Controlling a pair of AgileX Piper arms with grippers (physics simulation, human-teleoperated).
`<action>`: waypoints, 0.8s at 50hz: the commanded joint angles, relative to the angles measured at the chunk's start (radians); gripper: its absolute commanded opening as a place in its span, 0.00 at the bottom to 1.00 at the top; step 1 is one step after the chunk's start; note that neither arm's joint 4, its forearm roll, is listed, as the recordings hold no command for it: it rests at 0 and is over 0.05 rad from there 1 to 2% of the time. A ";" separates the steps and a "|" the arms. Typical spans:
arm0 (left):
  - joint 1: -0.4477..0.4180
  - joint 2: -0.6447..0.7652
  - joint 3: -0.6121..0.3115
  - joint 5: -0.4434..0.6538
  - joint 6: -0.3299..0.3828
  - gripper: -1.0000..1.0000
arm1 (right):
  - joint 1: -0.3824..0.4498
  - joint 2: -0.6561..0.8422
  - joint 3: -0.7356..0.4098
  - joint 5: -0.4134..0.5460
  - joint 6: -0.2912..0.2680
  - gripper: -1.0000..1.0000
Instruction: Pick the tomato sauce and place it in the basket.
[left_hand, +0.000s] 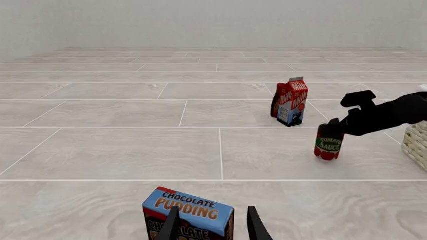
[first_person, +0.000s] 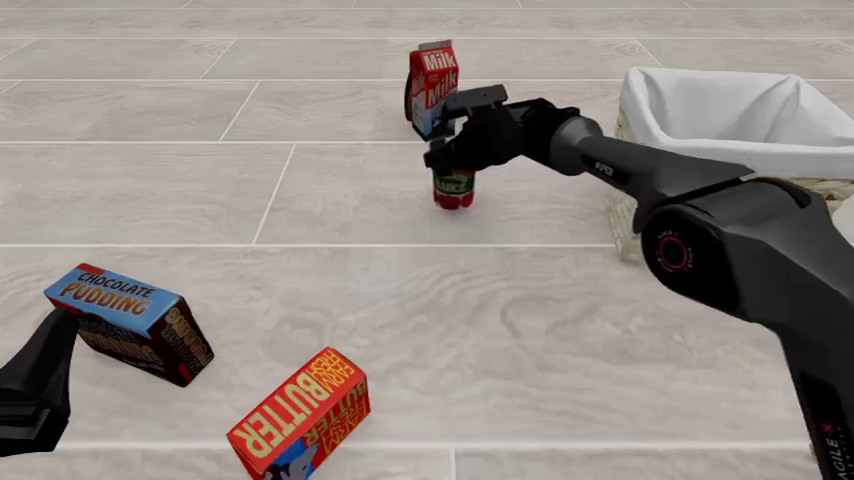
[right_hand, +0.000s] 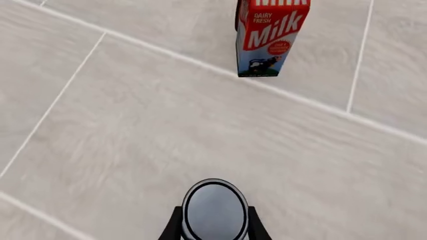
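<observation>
Butter box (first_person: 300, 415) lies nearest. Right fingers (first_person: 454, 160) clasp the sauce can (first_person: 454, 188); milk (first_person: 430, 85) at its 12 o'clock, basket (first_person: 667, 100) at 3. Left fingers (left_hand: 213, 225) spread wide.

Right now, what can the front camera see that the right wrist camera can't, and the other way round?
Only the front view shows the basket, the butter box, the chocolate pudding box and the left gripper. Only the right wrist view looks straight down on the can's grey lid. Both show the tomato sauce, the milk carton and the right gripper clamped on the can.
</observation>
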 joint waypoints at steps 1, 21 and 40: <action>0.000 0.000 0.000 0.000 0.000 1.00 | 0.005 -0.128 0.120 -0.045 0.000 0.00; 0.000 0.000 0.000 0.000 0.000 1.00 | 0.067 -0.554 0.325 -0.024 -0.088 0.00; 0.000 0.000 0.000 0.000 0.000 1.00 | 0.014 -0.850 0.404 0.078 -0.180 0.00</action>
